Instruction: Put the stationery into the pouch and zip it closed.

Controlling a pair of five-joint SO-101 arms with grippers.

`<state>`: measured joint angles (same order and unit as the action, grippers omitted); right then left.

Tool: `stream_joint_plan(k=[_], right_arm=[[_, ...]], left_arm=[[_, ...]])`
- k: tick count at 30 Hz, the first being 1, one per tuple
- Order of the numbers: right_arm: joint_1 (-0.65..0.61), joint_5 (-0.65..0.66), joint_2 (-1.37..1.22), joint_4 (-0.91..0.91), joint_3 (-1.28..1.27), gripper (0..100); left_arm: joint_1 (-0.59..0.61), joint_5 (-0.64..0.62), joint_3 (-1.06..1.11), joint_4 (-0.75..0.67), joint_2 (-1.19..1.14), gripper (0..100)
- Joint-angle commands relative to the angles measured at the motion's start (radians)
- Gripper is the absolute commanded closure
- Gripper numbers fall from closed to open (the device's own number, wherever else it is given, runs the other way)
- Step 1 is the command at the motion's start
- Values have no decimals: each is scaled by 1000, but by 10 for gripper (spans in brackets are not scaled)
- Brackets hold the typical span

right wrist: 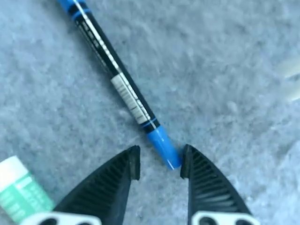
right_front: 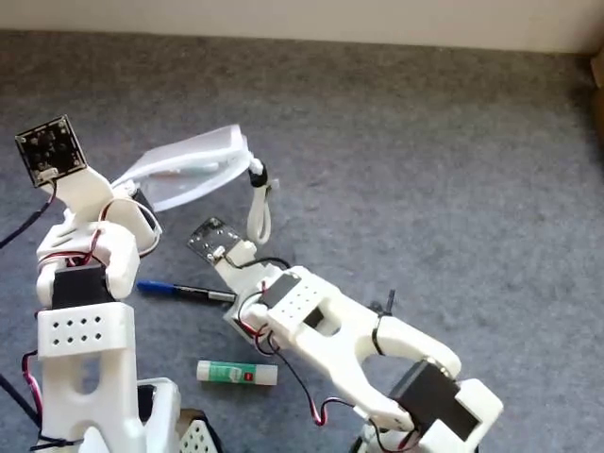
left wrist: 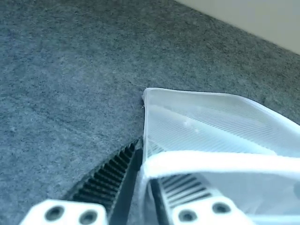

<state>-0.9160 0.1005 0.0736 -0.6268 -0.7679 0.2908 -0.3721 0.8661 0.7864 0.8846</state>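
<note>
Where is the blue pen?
In the high view the blue pen lies on the carpet between the arms, one end at the open right hand, near the glue stick.

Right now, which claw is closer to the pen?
Right. The right claw sits open around the pen tip; the left claw is away, shut on the pouch edge.

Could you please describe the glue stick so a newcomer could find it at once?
On the grey carpet, look between the left arm and the right arm, near their bases. The glue stick lies there, near the pen. It is short and stubby, white with a green label, whereas the pen is long, thin, blue and black.
</note>
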Motion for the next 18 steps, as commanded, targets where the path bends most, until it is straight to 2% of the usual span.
stream_joint_plan(k=[1,8,10,13,18], right_arm=[[15,95,-19,27,50,851],[16,135,-48,36,45,854],[16,138,-48,36,44,887],[16,140,-48,36,44,990],[35,140,-42,30,44,995]], left_arm=[[15,-8,-30,-18,12,993],[15,-8,-30,-18,12,993],[15,-8,-30,-18,12,993],[15,-8,-30,-18,12,993],[15,-8,-30,-18,12,993]])
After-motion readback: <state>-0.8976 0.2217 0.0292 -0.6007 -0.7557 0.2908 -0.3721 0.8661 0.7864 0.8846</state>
